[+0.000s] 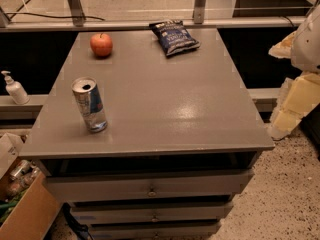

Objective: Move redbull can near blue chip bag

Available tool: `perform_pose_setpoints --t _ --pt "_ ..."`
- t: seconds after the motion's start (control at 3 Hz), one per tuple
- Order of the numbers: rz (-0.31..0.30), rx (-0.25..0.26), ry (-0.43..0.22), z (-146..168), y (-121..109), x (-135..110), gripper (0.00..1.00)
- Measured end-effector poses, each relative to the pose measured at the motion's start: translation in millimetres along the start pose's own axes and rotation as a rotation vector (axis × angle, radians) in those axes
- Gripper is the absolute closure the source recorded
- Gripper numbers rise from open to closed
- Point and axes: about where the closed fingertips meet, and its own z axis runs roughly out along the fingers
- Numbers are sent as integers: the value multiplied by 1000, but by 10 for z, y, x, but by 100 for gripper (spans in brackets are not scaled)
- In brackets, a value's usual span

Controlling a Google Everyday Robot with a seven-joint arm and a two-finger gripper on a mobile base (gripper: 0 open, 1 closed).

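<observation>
Item one, far left: a pump bottle [14, 88] stood on a low ledge beside the table, off its top. Below it, at the near left corner, an open cardboard box [22, 209] held mixed items I could not identify.

Item two: the can [90, 105] stood upright on the grey table [200, 119], in the near left part of the top, close to the left edge. Its shiny lid faced up and the opening was visible. Nothing touched it.

Item three: an apple [101, 44] sat at the far left of the top, well beyond the can.

Item four: the bag [174, 37] lay flat at the far edge, right of the apple and apart from it. It was well apart from the can, with bare table top between them.

Item five: drawers [150, 186] with small knobs ran below the top on the near side.

Item six, far right: my gripper [296, 104] hung off the table, beyond its right edge and clear of every object. It held nothing that I could see. It was released, not clenched.
</observation>
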Motion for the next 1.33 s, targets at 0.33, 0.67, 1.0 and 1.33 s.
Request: perform_pose_setpoints --t 0.33,0.67,1.0,1.33 --pt "77 -80 -159 399 17 -164 0" --pt "91 -145 -354 729 24 -553 0" --pt "76 -212 -542 985 101 -1020 0" --pt "72 -224 -576 948 127 -1140 0"
